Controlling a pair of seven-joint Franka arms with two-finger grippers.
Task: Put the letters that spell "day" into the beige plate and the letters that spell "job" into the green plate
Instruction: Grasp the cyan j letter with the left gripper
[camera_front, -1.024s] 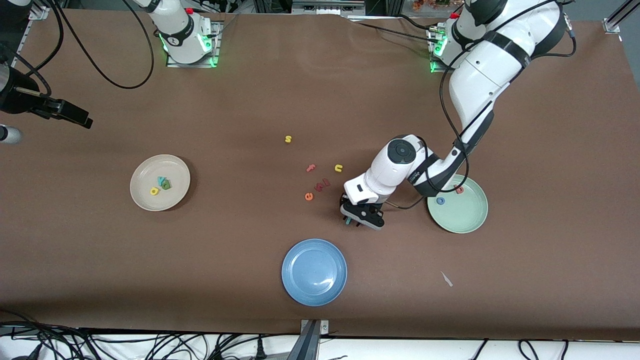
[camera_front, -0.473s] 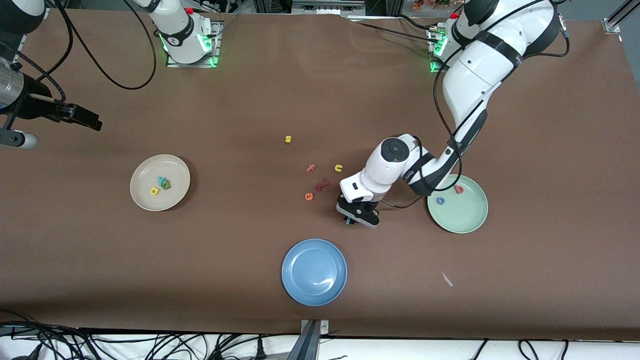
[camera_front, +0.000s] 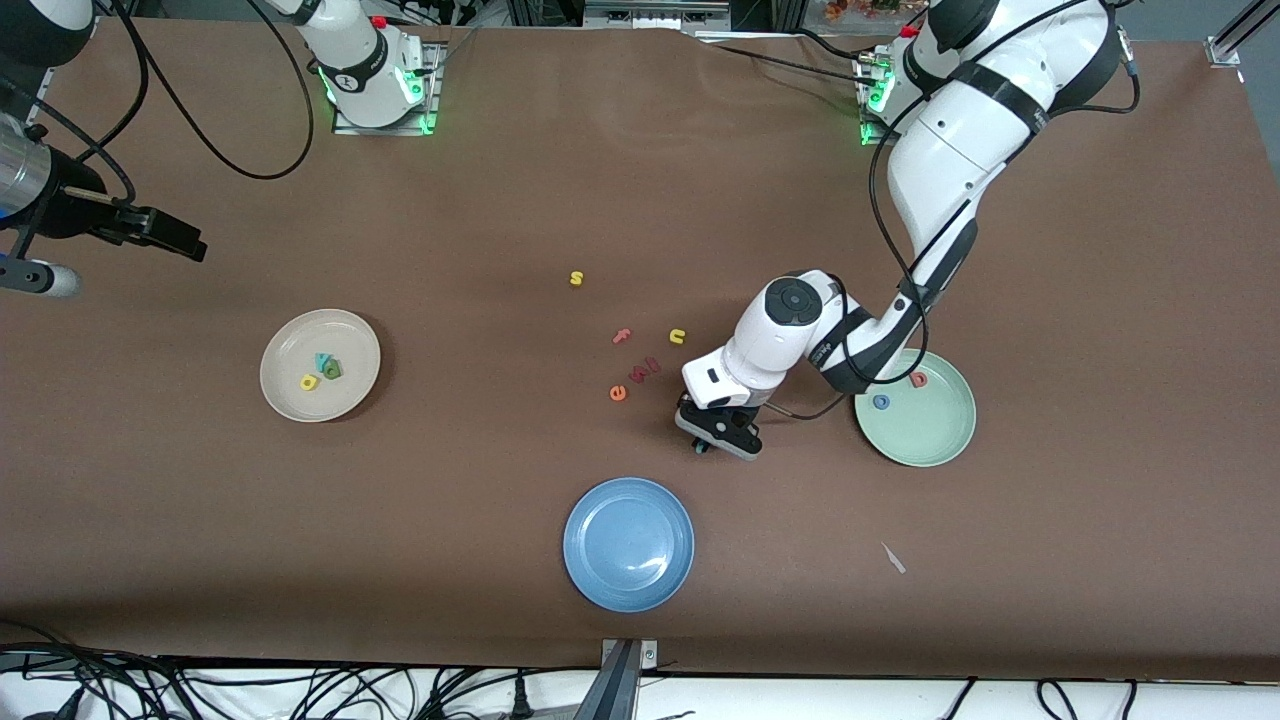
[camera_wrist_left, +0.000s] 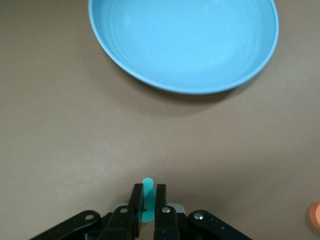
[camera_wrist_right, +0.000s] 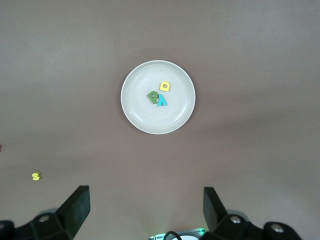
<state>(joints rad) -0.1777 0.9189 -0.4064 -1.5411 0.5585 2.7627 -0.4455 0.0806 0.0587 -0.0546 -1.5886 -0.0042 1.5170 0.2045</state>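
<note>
My left gripper (camera_front: 703, 446) (camera_wrist_left: 147, 190) is low over the table between the loose letters and the blue plate, shut on the teal j (camera_wrist_left: 147, 183), which stands upright between its fingers. The green plate (camera_front: 925, 432) holds the blue o (camera_front: 881, 402) and the red b (camera_front: 918, 379). In the beige plate (camera_front: 346, 340) (camera_wrist_right: 145, 116) lie the yellow a (camera_front: 308, 382) (camera_wrist_right: 164, 86), dark green d (camera_front: 332, 370) (camera_wrist_right: 153, 96) and teal y (camera_front: 322, 359) (camera_wrist_right: 162, 101). My right gripper (camera_front: 185, 243) (camera_wrist_right: 145, 200) hangs open and empty, high over the right arm's end of the table.
A blue plate (camera_front: 628, 543) (camera_wrist_left: 185, 40) sits nearest the front camera. Loose letters lie mid-table: yellow s (camera_front: 576, 278) (camera_wrist_right: 36, 176), pink f (camera_front: 622, 336), yellow u (camera_front: 677, 336), orange e (camera_front: 618, 393) and dark red ones (camera_front: 643, 370). A white scrap (camera_front: 893, 558) lies toward the left arm's end.
My left gripper has closed its fingers onto the teal j, staying at almost the same spot. The right gripper shifted slightly a second ago and is still moving slowly.
</note>
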